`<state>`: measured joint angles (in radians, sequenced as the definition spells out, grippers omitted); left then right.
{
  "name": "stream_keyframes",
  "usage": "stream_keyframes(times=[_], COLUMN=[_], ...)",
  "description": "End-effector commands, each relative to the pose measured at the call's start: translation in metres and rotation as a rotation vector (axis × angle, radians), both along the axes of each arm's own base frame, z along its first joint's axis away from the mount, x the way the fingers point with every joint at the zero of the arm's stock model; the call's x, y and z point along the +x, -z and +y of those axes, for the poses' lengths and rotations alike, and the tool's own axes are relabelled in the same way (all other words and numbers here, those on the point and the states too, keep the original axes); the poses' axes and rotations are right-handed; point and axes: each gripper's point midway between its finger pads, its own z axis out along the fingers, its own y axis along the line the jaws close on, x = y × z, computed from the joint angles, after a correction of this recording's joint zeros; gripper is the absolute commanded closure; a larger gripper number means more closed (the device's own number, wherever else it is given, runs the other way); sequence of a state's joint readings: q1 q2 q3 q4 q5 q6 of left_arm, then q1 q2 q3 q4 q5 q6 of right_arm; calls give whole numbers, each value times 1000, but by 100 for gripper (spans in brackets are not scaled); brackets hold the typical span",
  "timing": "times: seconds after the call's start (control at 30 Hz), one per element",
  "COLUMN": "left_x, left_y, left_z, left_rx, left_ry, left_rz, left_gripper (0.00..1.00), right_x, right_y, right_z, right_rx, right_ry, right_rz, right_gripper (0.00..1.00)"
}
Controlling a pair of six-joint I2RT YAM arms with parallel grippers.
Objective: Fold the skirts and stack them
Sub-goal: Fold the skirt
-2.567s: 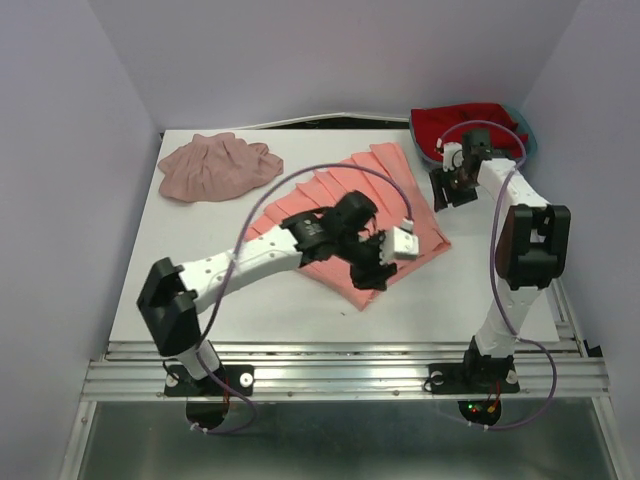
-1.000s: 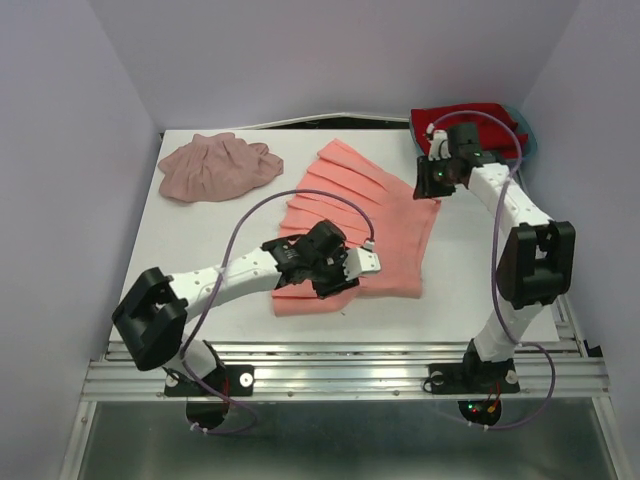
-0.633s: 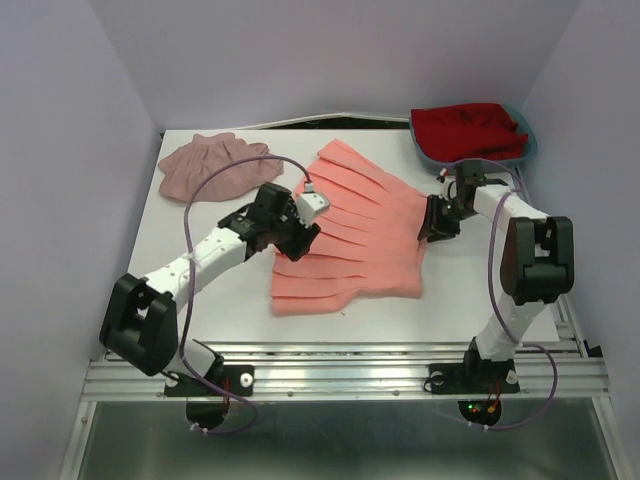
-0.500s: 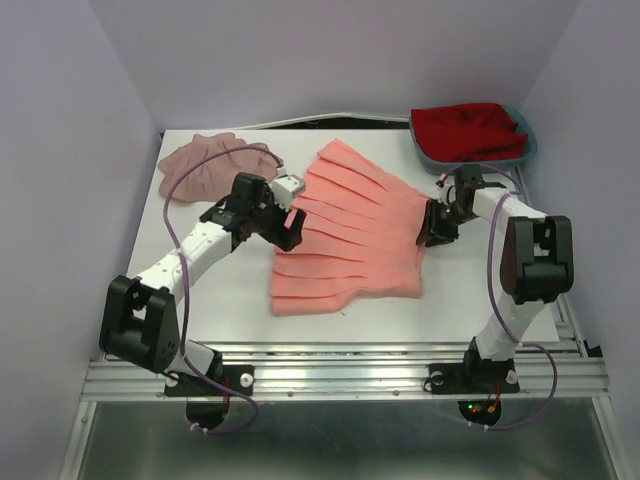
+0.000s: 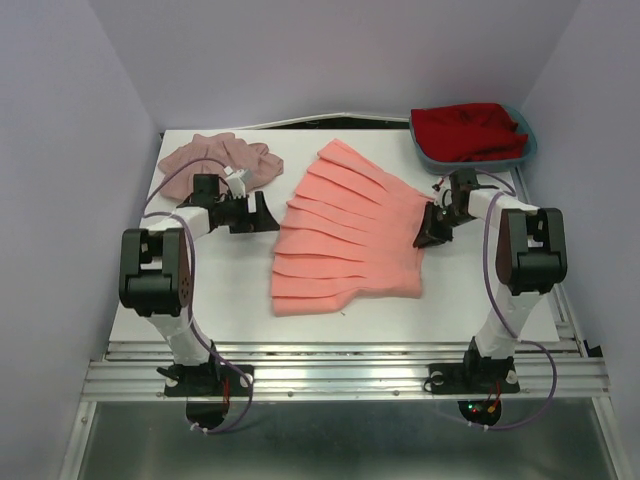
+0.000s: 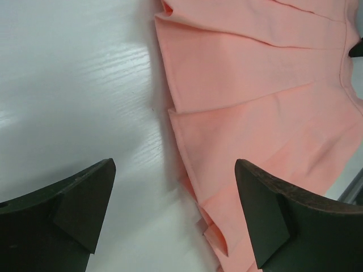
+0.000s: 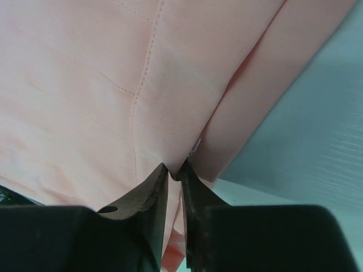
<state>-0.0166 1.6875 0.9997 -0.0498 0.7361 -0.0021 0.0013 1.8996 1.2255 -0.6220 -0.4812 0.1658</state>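
Note:
The salmon-coral pleated skirt lies fanned out flat in the middle of the table. The mauve-pink gathered skirt sits bunched at the back left. My left gripper hovers low just left of the salmon skirt's hem, between the two skirts. Its jaws are wide open with nothing between them, and the pleated hem runs under its right finger. My right gripper is at the skirt's right edge, shut on a pinch of the salmon fabric by the stitched waistband.
A teal basket holding red cloth stands at the back right, just behind my right arm. Purple walls close in on three sides. Bare white table lies left of the salmon skirt and in front of it.
My left gripper let go of the salmon skirt, swung back left off it and opened wide. The skirt now lies spread flat. My right gripper came down to its right edge and pinched it.

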Motion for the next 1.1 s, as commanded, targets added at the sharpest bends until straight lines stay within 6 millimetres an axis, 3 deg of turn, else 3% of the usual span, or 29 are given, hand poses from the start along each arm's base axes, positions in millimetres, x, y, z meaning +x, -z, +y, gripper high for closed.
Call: stream_keyframes(times=[0.0,0.1,0.17,0.6,0.97,1.07], left_x=[21,25,24,14,35,30], left_y=[-19,0,0,-5,0,-8], left_z=[-21,-26,-30,-69,-56,-68], left_rx=[-136,-178,-216,-350,-246,-313], left_ry=[35,24,38,170,63,142], left_rz=[-18,52,64,74,-1,13], left_gripper=[1,1,1,5,8,12], right_x=[12,13,15,17,16,15], right_y=[-5,-8,-9,-9,-11,-9], right_z=[4,4,4,1,1,0], right_rx=[28,31,30,10,6,2], right_ry=[-2,-5,-7,-20,-33,-37], right_rz=[-37,-44,-50,-60,-58,-56], right_gripper=[82,93,99,99,99,99])
